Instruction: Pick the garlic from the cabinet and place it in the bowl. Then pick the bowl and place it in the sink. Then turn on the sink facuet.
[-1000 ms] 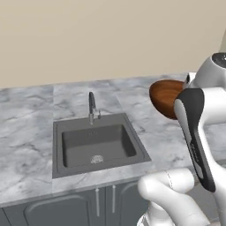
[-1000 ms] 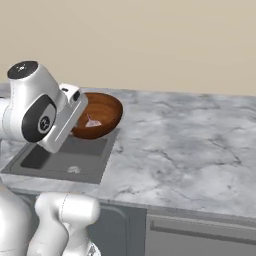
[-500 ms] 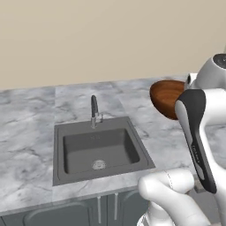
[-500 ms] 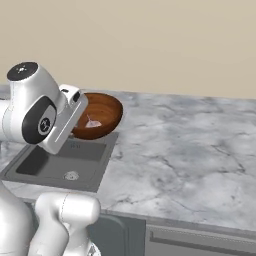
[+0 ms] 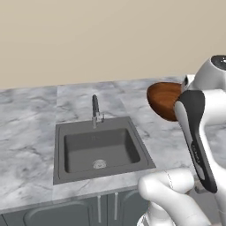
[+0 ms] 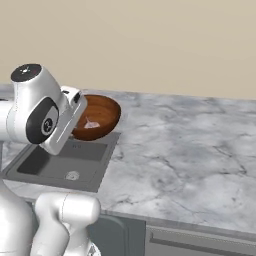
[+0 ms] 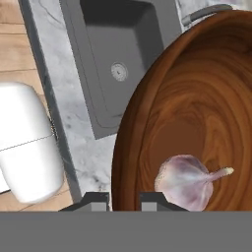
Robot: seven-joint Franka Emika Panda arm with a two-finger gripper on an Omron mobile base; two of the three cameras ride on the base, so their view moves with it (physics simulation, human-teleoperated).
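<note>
Pinching the bowl [image 7: 197, 98] rim, the claw [image 7: 123, 199] holds it above the bench [image 6: 190, 145]; any tilt could roll the garlic [image 7: 189, 181] out short of the sink [image 5: 99, 150]

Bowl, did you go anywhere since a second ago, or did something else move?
The bowl keeps its place in both base views, still clamped in the pincer with the garlic inside. The whole picture slid a little instead. The sink and faucet shifted toward the bowl, so the base rolled and carried it nearer. Nothing was let go.
</note>
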